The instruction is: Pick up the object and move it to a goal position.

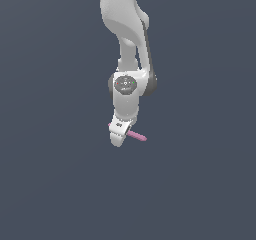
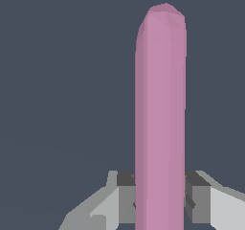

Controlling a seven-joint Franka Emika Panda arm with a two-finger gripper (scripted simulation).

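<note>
Between the two grey pads [image 2: 125,195] of the tool [image 2: 160,198], the pink rod [image 2: 160,114] is clamped, each pad touching a side of it. From the exterior view the rod [image 1: 136,135] sticks out sideways from under the white tool [image 1: 119,130], toward that view's right and slightly downward. My judgement is that the pick is done and the carry is in hand. No goal marker shows in either view, so I cannot tell how far is left. Next comes a steady transfer with the grip kept firm, since a thin smooth rod could pivot or slip. Around the arm only plain dark ground shows, with no desk edge or obstacle visible, so room looks ample every way.
</note>
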